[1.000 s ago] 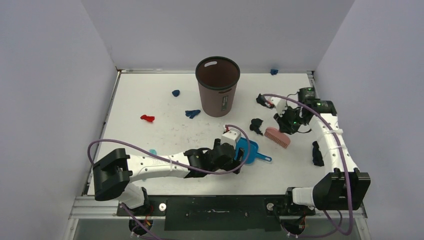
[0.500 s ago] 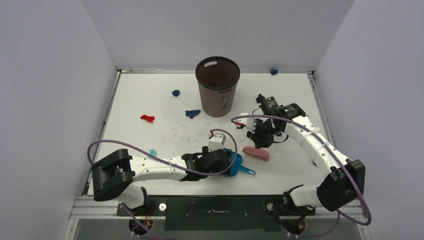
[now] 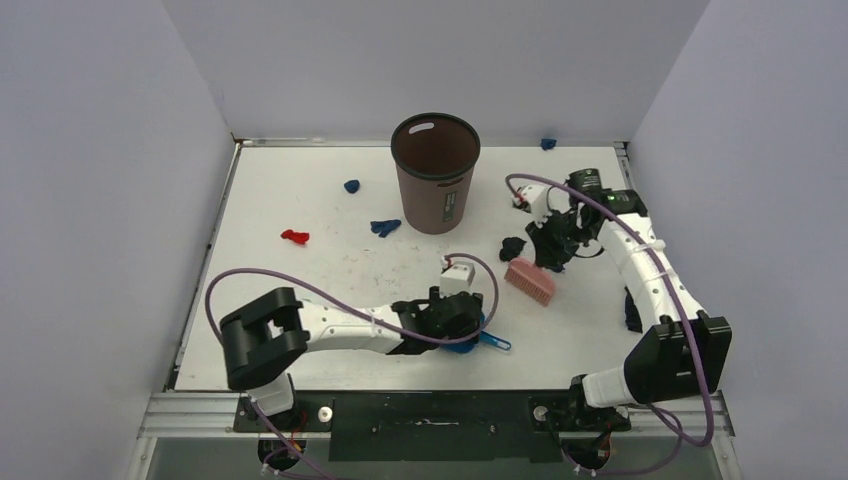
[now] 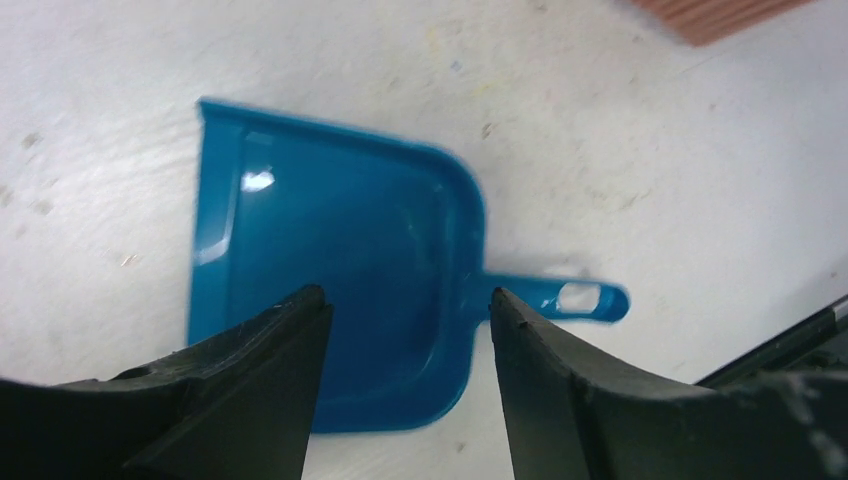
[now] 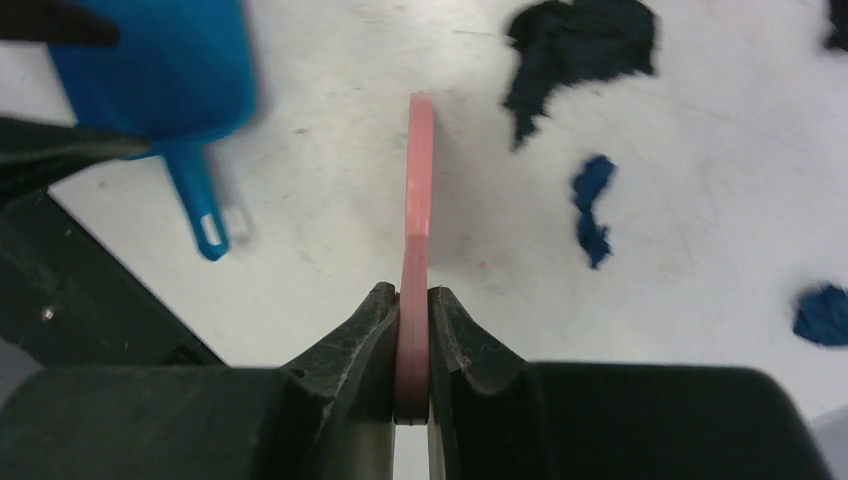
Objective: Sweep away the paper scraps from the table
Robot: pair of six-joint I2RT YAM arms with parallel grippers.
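Right claw [image 5: 413,300] tight on pink brush [image 3: 529,281], now farther back; left claw [image 4: 405,300] agape over dustpan [image 4: 330,250]

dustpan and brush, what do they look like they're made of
Dustpan: likely hard moulded plastic, glossy blue; a sharp glint sits on its floor.
Brush: the handle looks like smooth matte pink plastic, thin and even; the bristle material cannot be told.
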